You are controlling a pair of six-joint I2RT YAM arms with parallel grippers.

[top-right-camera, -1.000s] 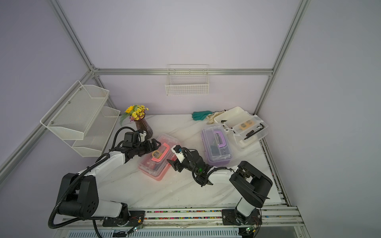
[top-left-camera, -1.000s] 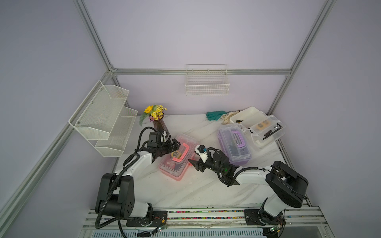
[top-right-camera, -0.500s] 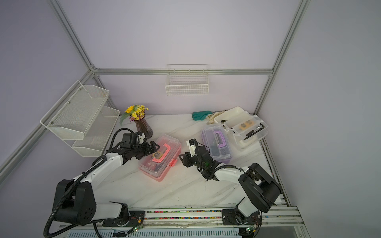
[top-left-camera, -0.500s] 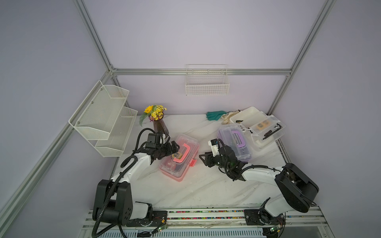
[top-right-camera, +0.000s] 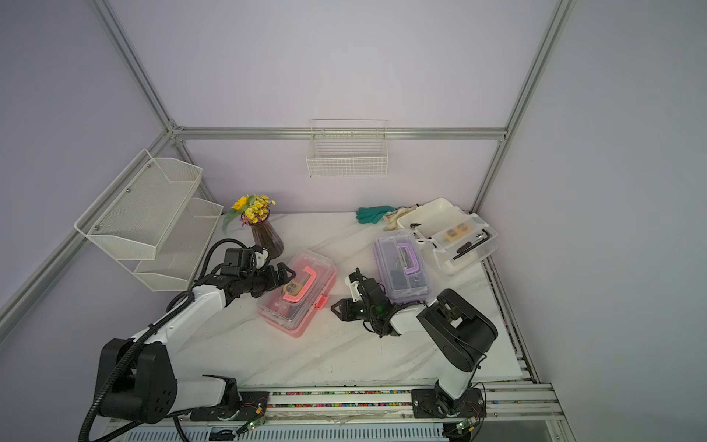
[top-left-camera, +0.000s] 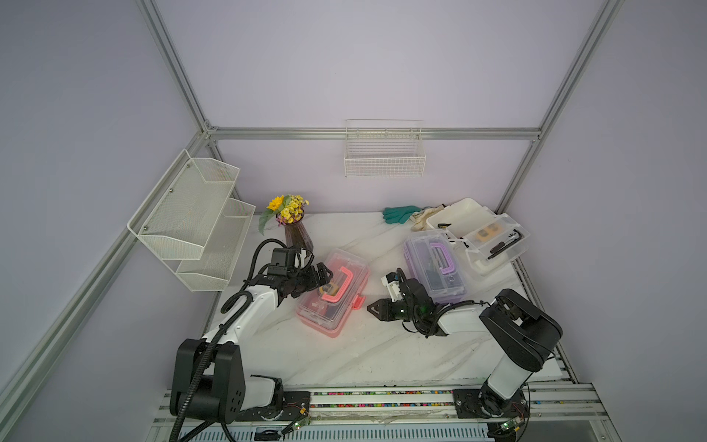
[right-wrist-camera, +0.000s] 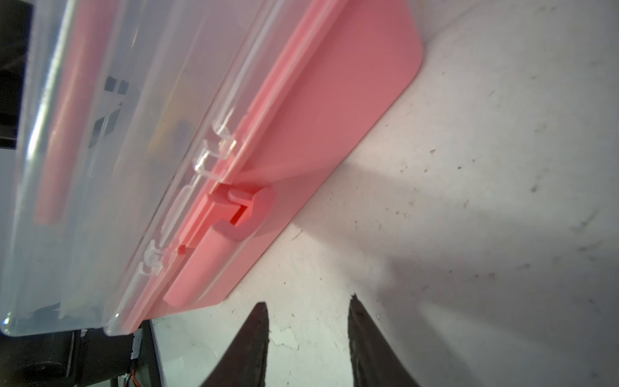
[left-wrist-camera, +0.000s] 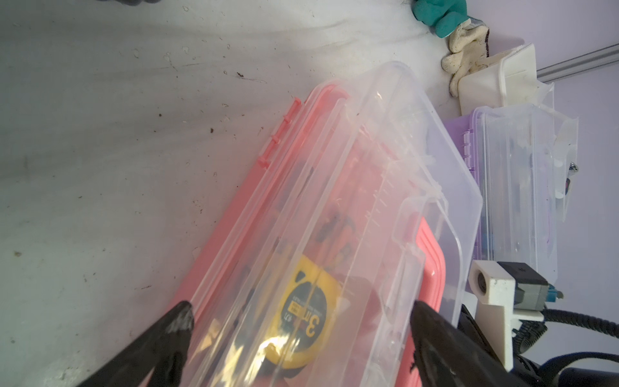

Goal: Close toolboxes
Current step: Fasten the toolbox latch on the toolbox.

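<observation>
Currently the pink box (top-left-camera: 333,292) lies mid-scene on the surface (top-left-camera: 344,356), lid down, latch (right-wrist-camera: 231,228) unsnapped. Risk: a push on the latch may slide the box, since the left tool (left-wrist-camera: 301,305), spread wide over its left side, shows no grip. The right tool (right-wrist-camera: 306,301), narrow and empty, sits just right of the latch.

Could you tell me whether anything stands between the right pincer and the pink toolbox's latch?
Nothing visible does. In the right wrist view, only bare table lies between the right pincer and the latch on the front of the pink toolbox.
</observation>
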